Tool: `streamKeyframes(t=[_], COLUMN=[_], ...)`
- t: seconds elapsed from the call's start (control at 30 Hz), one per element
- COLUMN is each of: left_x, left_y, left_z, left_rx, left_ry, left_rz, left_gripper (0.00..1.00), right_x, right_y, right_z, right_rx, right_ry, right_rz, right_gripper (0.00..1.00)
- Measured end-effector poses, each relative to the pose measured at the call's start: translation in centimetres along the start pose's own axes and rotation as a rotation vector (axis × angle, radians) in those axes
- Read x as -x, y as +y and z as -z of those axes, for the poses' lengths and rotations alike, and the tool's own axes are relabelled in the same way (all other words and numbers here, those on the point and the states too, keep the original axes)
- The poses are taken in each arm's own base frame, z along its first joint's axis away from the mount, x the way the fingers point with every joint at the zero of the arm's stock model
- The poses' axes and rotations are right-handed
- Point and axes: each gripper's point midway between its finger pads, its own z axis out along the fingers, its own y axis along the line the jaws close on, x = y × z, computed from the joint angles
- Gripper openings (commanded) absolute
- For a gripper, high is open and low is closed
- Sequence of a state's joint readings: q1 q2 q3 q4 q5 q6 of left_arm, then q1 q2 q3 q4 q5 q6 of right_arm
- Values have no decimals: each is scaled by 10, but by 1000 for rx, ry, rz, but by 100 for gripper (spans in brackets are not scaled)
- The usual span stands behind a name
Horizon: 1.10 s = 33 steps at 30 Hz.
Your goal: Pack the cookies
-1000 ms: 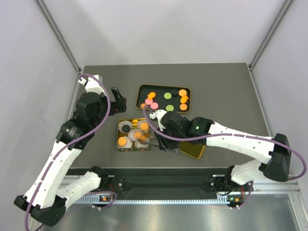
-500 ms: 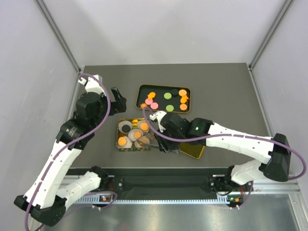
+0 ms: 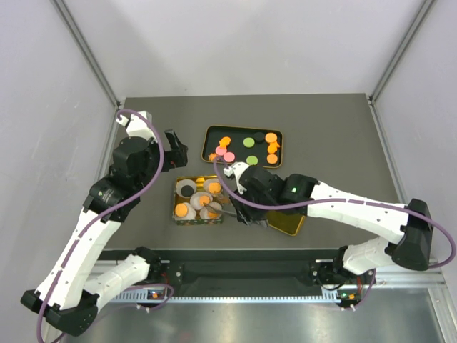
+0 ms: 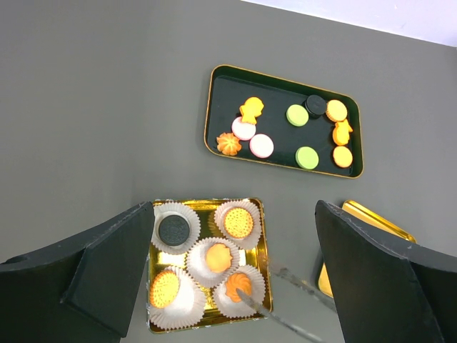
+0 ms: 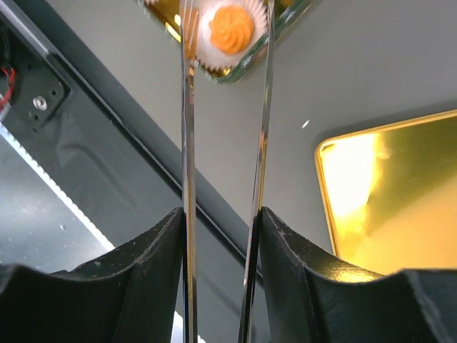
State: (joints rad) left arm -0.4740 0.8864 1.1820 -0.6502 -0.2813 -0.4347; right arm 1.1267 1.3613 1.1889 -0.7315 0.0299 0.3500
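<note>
Several cookies lie in the black tray [image 3: 239, 151], orange, pink, green and dark; the tray also shows in the left wrist view [image 4: 278, 146]. The gold tray [image 3: 176, 213] holds several white paper cups, each with a cookie. My right gripper [image 3: 246, 207] is shut on metal tongs [image 3: 228, 212]. In the right wrist view, the gripper [image 5: 220, 221] holds the tongs [image 5: 187, 143] with their arms apart on either side of an orange swirl cookie [image 5: 231, 28] in the front right cup. My left gripper [image 3: 175, 151] is open and empty, high above the table [image 4: 234, 207].
A gold lid [image 3: 289, 223] lies right of the gold tray, partly under my right arm, and shows in the right wrist view [image 5: 385, 200]. The table's front edge and a dark rail run close below the tongs. White walls enclose the table.
My right gripper with the tongs dipped slightly left and came back, staying at the gold tray's front right cup. The left arm has not moved.
</note>
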Motion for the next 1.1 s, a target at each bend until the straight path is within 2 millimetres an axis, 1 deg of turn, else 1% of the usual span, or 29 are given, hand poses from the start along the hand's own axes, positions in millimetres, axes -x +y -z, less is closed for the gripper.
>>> streamKeyframes(t=[0.07, 0.1, 0.17, 0.2, 0.27, 0.37, 0.53, 0.6, 0.7, 0.77, 0.87, 0.97, 1.1], left_x=[0, 0, 0, 0, 0, 0, -13, -22, -35, -42, -49, -54, -62], left_y=[0, 0, 0, -1, -2, -6, -8, -8, -7, -6, -5, -3, 0], left_z=[0, 0, 0, 0, 0, -1, -6, -9, -12, -13, -14, -14, -15], left_rx=[0, 0, -2, -4, -11, -28, -48, -52, -56, -58, -57, -53, -46], left_ry=[0, 0, 1, 1, 1, 2, 39, 63, 96, 114, 132, 140, 154], left_rz=[0, 0, 1, 1, 3, 10, 8, 7, 7, 10, 14, 16, 21], left_gripper=[99, 99, 99, 99, 99, 99, 99, 99, 99, 99, 99, 99, 99], right_x=[8, 13, 24, 30, 41, 48, 52, 48, 34, 24, 12, 3, -6], right_y=[-8, -15, -41, -59, -106, -170, -258, -291, -334, -357, -384, -403, -419], right_z=[4, 7, 12, 15, 24, 38, 60, 61, 49, 37, 21, 7, -2], right_rx=[-12, -25, -62, -95, -190, -318, -483, -540, -604, -634, -669, -687, -699], right_ry=[-22, -38, -71, -91, -137, -193, -292, -304, -283, -252, -214, -185, -166], right_rz=[-14, -31, -86, -122, -214, -345, -522, -586, -667, -708, -754, -782, -808], right_gripper=[45, 45, 45, 46, 46, 47, 47, 47, 47, 48, 52, 56, 59])
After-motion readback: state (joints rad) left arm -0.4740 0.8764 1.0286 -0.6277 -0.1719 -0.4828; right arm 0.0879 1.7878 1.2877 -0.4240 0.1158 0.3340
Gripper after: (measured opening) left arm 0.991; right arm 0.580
